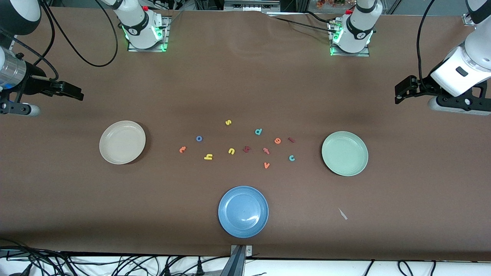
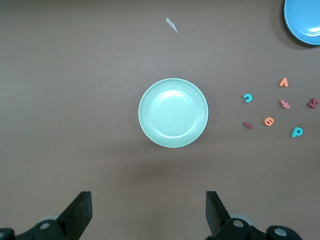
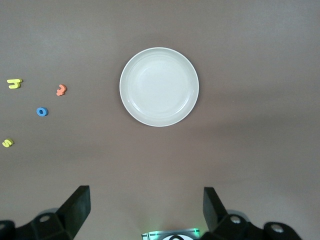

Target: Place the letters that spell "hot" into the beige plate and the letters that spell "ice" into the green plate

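On the table [image 1: 402, 199], twelve letters, three plates; both end effectors, left [image 2: 147, 210] and right [image 3: 145, 207], gape empty

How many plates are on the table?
3: beige plate toward the right arm's end, green plate toward the left arm's end, blue plate nearest the front camera. None seems hidden.

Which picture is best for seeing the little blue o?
The right wrist view shows the blue o best: its ring shape and hole are clear, lying alone on the brown table beside the orange t. The front view shows the same o, only as a smaller dot. The left wrist view does not show it.
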`<move>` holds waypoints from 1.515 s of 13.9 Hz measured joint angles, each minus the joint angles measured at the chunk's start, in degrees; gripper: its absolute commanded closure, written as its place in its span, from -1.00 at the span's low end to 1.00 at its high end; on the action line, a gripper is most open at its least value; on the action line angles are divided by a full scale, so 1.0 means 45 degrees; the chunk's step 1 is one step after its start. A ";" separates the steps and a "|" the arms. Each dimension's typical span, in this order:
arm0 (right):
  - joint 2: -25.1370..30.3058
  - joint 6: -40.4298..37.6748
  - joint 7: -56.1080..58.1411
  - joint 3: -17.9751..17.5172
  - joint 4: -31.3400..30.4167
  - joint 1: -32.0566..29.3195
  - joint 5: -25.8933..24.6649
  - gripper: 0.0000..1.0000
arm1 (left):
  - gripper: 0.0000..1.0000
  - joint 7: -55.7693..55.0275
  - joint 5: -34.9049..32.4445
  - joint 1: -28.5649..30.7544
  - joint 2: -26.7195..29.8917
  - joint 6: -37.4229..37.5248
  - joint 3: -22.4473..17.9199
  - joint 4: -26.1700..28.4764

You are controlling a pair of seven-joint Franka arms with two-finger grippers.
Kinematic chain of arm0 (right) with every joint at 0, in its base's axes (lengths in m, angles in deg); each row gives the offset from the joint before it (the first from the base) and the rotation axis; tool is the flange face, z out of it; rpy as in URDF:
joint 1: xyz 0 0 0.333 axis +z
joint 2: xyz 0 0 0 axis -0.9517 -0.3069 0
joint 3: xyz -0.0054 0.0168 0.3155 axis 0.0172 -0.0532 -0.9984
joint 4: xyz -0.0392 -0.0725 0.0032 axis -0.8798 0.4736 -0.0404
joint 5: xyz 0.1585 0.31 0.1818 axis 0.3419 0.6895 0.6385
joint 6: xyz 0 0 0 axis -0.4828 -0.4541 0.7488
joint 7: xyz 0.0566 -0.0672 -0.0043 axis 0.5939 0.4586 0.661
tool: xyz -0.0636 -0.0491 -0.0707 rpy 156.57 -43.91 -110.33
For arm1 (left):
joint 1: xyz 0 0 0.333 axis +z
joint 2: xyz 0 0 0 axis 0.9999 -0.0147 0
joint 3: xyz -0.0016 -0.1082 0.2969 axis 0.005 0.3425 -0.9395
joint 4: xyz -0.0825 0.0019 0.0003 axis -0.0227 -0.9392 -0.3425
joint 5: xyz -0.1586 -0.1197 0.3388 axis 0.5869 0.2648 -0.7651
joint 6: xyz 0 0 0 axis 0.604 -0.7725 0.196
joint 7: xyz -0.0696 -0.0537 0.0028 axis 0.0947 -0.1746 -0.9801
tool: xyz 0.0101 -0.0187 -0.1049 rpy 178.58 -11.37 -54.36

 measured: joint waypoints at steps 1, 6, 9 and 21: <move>0.0000 0.0000 0.0000 0.0000 0.0000 0.0000 0.0000 -1.00 | -1.00 0.0000 0.0000 0.0000 0.0000 0.0000 0.0000 0.0000; 0.0000 -0.0003 0.0000 0.0000 0.0000 0.0000 0.0000 -1.00 | -1.00 0.0000 0.0000 -0.0003 0.0003 0.0277 0.0058 -0.0002; 0.0000 -0.0005 0.0000 0.0004 0.0000 0.0000 0.0000 -1.00 | -1.00 0.0000 0.0000 -0.0003 0.0043 0.0621 0.0063 -0.0009; 0.0000 -0.0010 0.0000 0.0095 0.0000 -0.0004 0.0000 -1.00 | -1.00 0.0000 0.0000 -0.0005 0.0120 0.0673 0.0096 -0.0009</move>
